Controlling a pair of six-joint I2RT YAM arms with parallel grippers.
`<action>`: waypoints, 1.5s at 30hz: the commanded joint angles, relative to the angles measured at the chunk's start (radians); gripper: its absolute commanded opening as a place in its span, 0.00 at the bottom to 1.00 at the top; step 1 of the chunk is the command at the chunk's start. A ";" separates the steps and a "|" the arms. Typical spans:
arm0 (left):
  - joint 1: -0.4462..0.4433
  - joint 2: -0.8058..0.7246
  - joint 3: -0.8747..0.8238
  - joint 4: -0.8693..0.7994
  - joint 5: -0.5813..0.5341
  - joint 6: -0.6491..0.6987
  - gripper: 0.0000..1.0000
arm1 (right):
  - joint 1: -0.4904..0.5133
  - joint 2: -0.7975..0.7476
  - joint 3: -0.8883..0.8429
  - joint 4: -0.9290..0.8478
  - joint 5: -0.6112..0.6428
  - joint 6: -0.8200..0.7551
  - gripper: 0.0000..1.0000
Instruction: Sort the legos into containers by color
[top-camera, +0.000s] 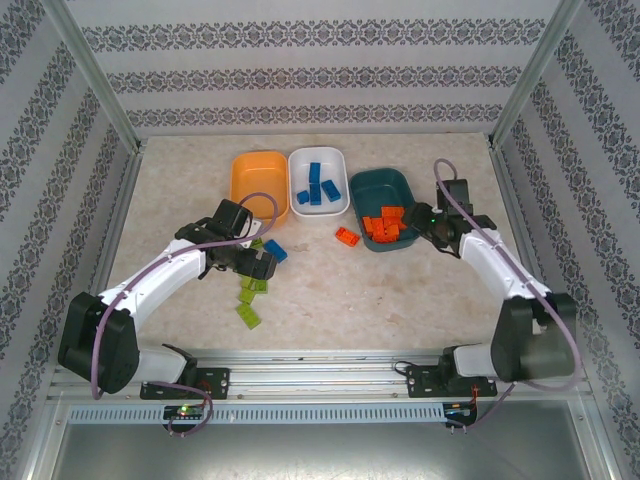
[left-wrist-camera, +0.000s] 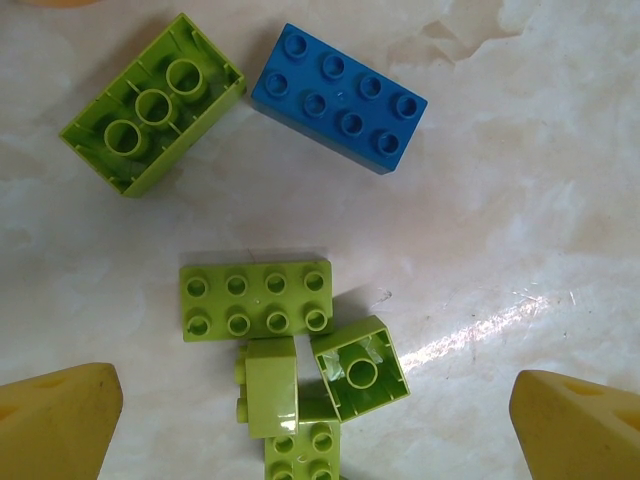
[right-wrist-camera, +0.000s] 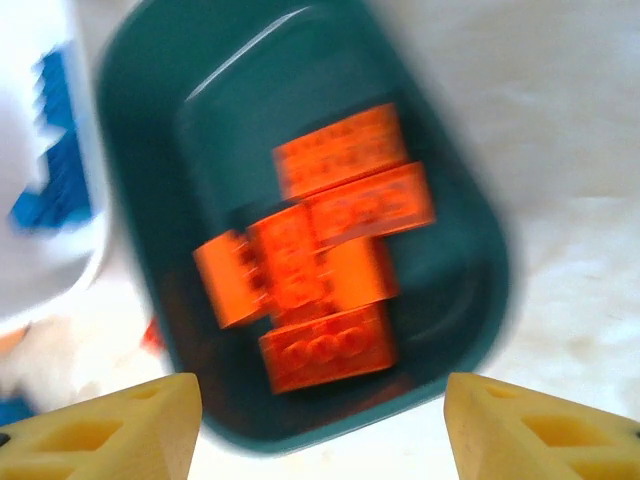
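Three containers stand in a row at the back: an orange tub (top-camera: 256, 180), a white tub (top-camera: 336, 164) holding blue legos (top-camera: 316, 186), and a dark teal tub (top-camera: 384, 187) holding orange legos (top-camera: 388, 228). My left gripper (top-camera: 256, 263) hangs open over a cluster of lime green legos (left-wrist-camera: 257, 300), with a blue lego (left-wrist-camera: 338, 97) beyond it. My right gripper (right-wrist-camera: 320, 400) is open and holds nothing, above the near rim of the teal tub (right-wrist-camera: 130, 150), whose orange legos (right-wrist-camera: 330, 250) look blurred.
One orange brick (top-camera: 347, 236) lies on the table between the white and teal tubs. More green bricks (top-camera: 248, 316) lie nearer the front. An upturned green brick (left-wrist-camera: 150, 105) sits beside the blue one. Patterned walls and metal posts close the table in.
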 joint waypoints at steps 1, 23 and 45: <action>-0.011 -0.004 0.026 -0.033 0.012 0.019 1.00 | 0.129 0.113 0.137 -0.101 -0.111 -0.214 0.66; -0.014 -0.033 0.020 -0.032 0.008 0.019 1.00 | 0.343 0.648 0.514 -0.286 0.137 -0.419 0.68; -0.014 -0.027 0.017 -0.035 0.001 0.020 1.00 | 0.316 0.726 0.538 -0.290 0.115 -0.400 0.34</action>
